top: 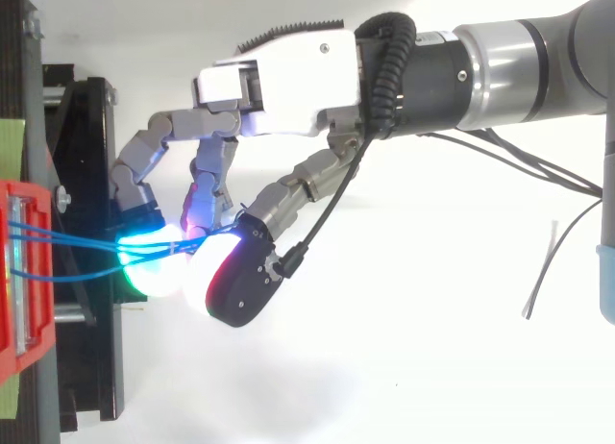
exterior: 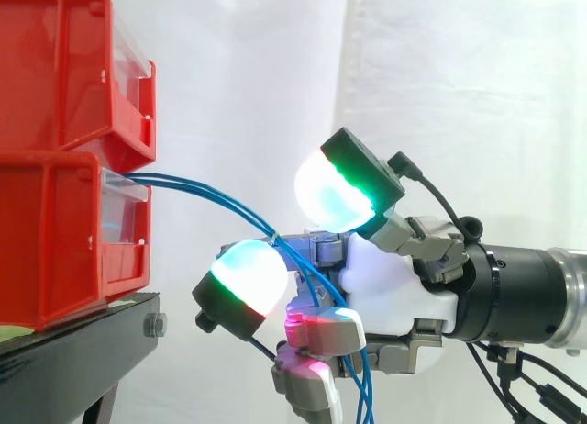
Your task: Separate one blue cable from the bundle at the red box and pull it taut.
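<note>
Hand [exterior: 394, 286] sits near the red box [exterior: 55, 240], fingers curled round the blue cables [exterior: 220, 196] running out of it. Likely hooked in to pick one strand off; none looks separated yet.

**Red bins** [exterior: 55, 167]: stacked pair, cut off by the left edge in the side view. From above, the bin is likewise cut at the left edge.

**Black stand** [exterior: 83, 337]: runs off the bottom and left edges.

**Blue cables** [exterior: 197, 187]: their start lies hidden inside the lower bin, behind its clear front [exterior: 124, 227]. Farther along they are partly covered by the curled fingers of the hand [exterior: 390, 291], and their ends leave the bottom edge. The number of strands in the grip cannot be told.

**Arm** [exterior: 523, 291]: cut off by the right edge.
</note>
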You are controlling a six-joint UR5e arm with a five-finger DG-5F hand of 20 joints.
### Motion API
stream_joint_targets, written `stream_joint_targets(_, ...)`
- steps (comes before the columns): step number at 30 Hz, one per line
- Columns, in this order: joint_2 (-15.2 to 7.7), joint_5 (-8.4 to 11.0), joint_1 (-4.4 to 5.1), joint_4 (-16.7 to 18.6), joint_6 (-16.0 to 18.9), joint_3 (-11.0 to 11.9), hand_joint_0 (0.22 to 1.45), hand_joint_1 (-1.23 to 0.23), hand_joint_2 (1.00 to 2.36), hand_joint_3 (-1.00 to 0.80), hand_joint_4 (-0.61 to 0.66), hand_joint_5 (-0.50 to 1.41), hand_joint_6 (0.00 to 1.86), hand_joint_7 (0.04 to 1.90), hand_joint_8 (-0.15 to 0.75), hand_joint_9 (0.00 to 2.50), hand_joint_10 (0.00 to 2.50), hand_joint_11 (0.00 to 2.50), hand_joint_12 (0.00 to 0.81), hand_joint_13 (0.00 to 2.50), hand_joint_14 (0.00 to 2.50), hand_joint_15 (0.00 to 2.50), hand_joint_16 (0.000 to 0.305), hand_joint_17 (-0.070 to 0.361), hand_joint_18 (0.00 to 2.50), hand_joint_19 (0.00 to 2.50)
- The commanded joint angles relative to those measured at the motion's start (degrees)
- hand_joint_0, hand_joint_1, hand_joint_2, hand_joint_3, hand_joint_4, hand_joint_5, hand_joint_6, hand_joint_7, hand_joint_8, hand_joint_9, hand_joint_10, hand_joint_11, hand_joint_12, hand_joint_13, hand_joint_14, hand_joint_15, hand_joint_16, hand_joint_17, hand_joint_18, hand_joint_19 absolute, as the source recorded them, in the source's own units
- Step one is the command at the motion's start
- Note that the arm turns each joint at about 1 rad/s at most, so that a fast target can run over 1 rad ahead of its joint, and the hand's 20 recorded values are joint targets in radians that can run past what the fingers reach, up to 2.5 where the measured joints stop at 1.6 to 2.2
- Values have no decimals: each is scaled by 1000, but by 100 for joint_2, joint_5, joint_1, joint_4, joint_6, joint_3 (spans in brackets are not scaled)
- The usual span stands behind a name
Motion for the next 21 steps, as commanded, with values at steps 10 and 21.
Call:
stream_joint_targets(10,8,-20,-59,-169,-18,1,490,-616,1000,-500,86,-158,707,1036,297,1138,26,988,406,917,28,794,57,127,788,915)
stream_joint_targets(21,96,-37,-85,-459,-71,106,518,-624,1000,-500,68,-156,692,1074,279,1055,27,987,400,742,27,734,56,126,580,870)
